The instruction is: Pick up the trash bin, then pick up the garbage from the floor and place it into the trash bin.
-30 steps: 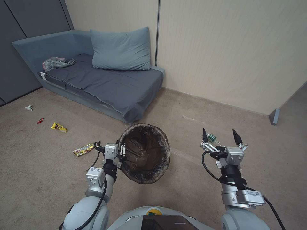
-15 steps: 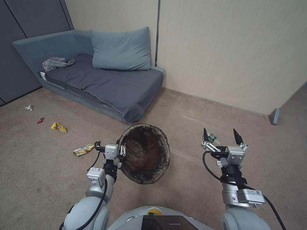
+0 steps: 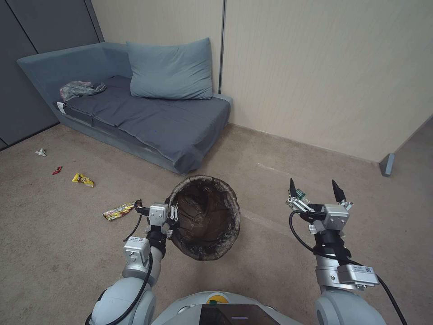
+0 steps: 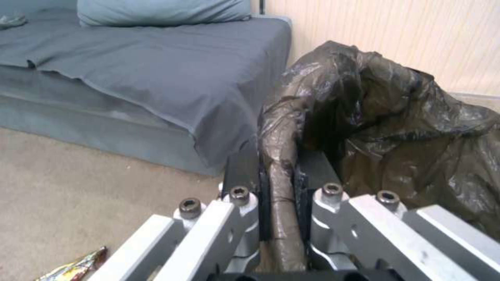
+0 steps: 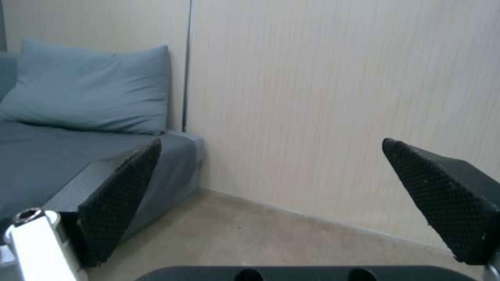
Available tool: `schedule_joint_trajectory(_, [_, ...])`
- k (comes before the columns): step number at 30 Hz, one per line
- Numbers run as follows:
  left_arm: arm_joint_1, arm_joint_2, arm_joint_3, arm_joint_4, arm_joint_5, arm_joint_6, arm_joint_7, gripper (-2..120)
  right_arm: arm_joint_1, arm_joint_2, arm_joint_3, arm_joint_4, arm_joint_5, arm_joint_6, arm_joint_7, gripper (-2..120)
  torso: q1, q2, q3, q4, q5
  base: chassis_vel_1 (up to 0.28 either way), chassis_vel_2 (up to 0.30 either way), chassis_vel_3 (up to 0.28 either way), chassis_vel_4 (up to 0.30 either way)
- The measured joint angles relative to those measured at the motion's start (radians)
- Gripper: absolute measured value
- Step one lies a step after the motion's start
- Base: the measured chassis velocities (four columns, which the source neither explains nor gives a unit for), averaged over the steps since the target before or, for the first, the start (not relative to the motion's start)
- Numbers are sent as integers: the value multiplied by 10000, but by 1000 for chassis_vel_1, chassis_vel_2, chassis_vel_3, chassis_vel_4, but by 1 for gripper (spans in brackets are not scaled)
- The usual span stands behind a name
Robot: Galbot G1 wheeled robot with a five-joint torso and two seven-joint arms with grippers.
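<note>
Open carpet point(image 3: 270, 149) runs fwd and to the right, bounded by the beige wall point(image 3: 324, 72) at the back and the grey sofa point(image 3: 149, 113) back-left; sofa's front corner sits just beyond the trash bin point(image 3: 205, 216).

Left gripper point(image 3: 170, 214) has its jaws clamped on the bin's near-left rim, bag-covered edge pinched between the pads point(image 4: 265, 203); bin is held in front of the torso, mouth tilted toward the camera. Right gripper point(image 3: 315, 190) is raised at the right over bare carpet, jaws wide apart, nothing between them.

Vs 1 s ago: right gripper sits a touch further right and higher; bin and left gripper unchanged, litter unmoved.

Count: 1 bin. Floor garbage, 5 pcs: yellow wrapper point(image 3: 118, 211) just left of the left gripper, 2nd yellow wrapper point(image 3: 83, 180) further left, red scrap point(image 3: 57, 170), white scrap point(image 3: 41, 152), and a small green-white piece point(image 3: 300, 196) under the right gripper. 1 pillow point(image 3: 170, 70) and 1 thin grey bag point(image 3: 80, 89) on the sofa.
</note>
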Motion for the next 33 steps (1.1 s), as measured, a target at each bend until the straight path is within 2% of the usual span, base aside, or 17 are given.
schedule_joint_trajectory(13, [-9,5,23,6,26,-6,9,7,-3,0,0,5,-2,0,0,100,0,0,0,0,0,-21,16,14,-20])
schedule_joint_trajectory(33, [-24,-28,92,107,147,-74,19,7,-13,0,-10,-52,-47,96,-29,100,1,0,1,1,0,-142,141,138,-140])
